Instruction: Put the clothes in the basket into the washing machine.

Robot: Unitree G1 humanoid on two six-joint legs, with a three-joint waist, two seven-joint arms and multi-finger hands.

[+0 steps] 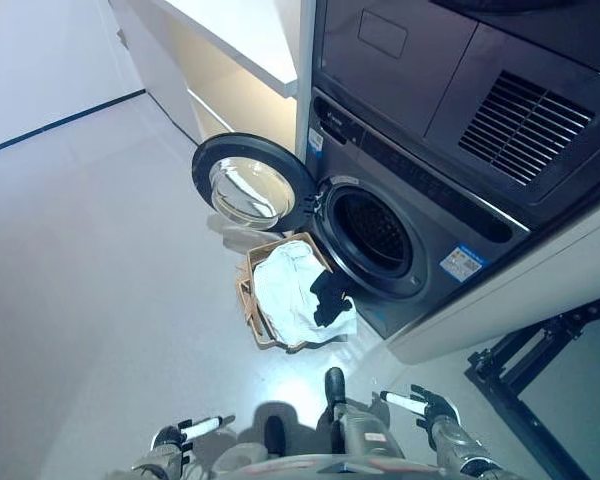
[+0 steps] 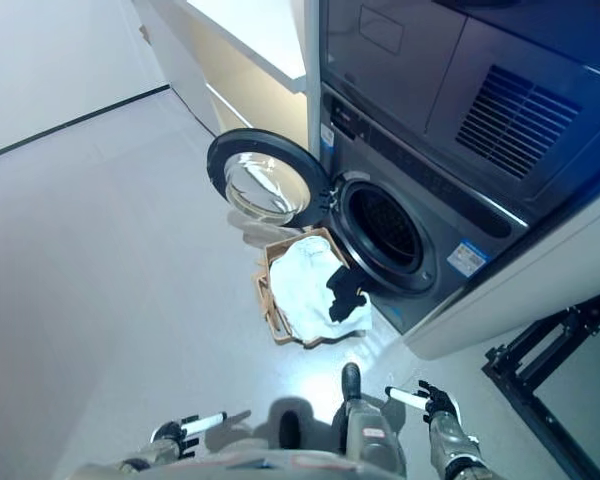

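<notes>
A brown basket [image 1: 252, 303] stands on the floor in front of the washing machine [image 1: 420, 200]. It holds a white cloth [image 1: 285, 290] and a black garment [image 1: 330, 297] on its right side. The machine's round door [image 1: 250, 185] is swung open to the left and the dark drum [image 1: 377, 232] shows. My left hand [image 1: 180, 435] is low at the bottom left, fingers straight. My right hand [image 1: 427, 407] is at the bottom right, fingers straight. Both hands are empty and well short of the basket.
A white cabinet with a countertop [image 1: 235, 40] stands left of the machine. A second appliance with a vent [image 1: 520, 120] sits above the washer. A black metal frame [image 1: 540, 350] stands on the floor at the right.
</notes>
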